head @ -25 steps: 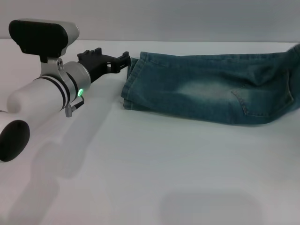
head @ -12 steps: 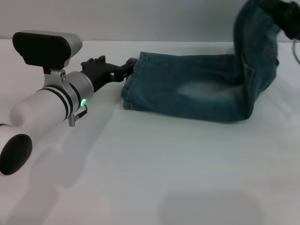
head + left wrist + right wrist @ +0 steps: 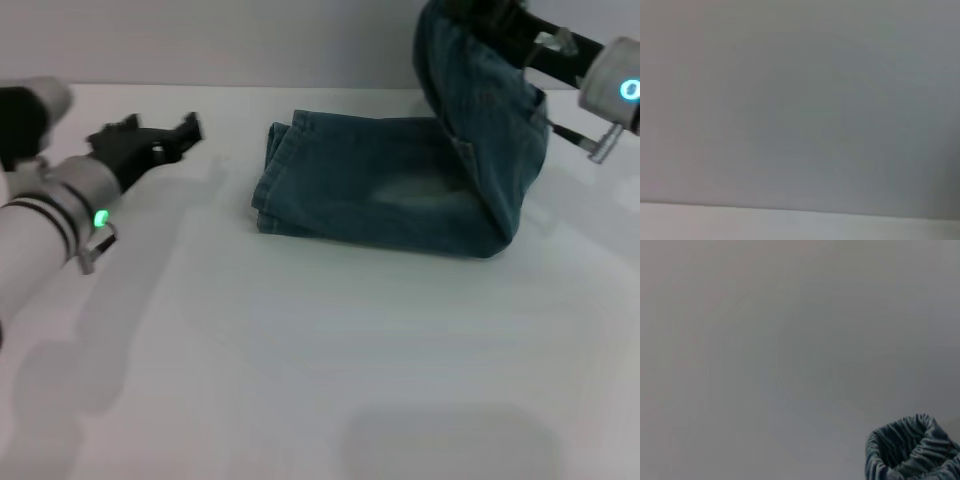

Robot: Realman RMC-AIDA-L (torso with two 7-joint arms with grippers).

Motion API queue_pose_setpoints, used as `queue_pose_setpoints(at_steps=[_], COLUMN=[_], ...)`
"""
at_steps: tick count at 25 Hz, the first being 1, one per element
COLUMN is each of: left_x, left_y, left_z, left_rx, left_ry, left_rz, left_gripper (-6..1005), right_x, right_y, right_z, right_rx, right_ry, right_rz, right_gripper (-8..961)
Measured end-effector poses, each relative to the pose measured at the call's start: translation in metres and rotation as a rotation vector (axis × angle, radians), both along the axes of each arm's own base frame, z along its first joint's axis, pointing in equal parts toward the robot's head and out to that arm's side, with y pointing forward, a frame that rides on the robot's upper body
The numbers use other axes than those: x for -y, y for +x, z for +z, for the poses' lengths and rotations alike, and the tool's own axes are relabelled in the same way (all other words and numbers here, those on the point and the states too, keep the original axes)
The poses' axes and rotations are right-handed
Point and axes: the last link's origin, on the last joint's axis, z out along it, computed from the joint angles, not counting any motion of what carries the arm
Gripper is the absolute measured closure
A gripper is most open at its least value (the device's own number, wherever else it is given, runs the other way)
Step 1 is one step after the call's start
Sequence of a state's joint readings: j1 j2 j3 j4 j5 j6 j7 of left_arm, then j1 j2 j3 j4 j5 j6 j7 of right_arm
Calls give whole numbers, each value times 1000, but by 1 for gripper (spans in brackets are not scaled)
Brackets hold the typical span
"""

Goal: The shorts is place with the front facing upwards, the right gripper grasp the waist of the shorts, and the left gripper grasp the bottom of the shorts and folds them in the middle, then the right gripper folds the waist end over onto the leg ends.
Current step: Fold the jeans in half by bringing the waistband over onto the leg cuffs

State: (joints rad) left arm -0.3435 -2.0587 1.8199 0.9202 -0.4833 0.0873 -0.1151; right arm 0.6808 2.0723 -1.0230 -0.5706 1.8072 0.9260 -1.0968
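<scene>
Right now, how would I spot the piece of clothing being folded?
Look at the white table: the only cloth on it is the blue denim shorts. Their leg ends lie flat while the right claw holds the waist end in the air; the left claw is apart, holding nothing.

head overlooks table (image 3: 300, 380), wrists face blankness

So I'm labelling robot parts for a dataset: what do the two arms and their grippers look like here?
Both arms are smooth white cylinders ending in a silver-grey wrist ring with a small glowing light: green on the left, bluish on the right. The left gripper is matte black and angular, on a black mount. The right gripper is also black, with a thin dark cable beside the wrist and a small metal clip below it.
</scene>
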Motion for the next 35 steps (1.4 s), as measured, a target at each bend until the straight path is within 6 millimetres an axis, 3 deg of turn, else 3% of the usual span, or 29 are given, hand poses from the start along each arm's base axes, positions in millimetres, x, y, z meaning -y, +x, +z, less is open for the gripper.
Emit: queue_pose_setpoints(at_steps=[8,19,31,35], left_x=[10,10,11,12], left_y=[-25,-24,-23,-20], left_z=[14,10,9,6], left_rx=[16,16,16,14], left_ry=[54,45,45,39], left_rz=[65,62,54,43], left_gripper=[194,195,196,196], right_x=[-1,3,-6,-6], right_y=[-24,-40,-67,-69], right_z=[-25,-54,-85,-88], right_rx=[41,122,264,287], right_ry=[-83,-168,-228,-237], right_rz=[47,69,107,125], right_gripper=[839,803,763,750])
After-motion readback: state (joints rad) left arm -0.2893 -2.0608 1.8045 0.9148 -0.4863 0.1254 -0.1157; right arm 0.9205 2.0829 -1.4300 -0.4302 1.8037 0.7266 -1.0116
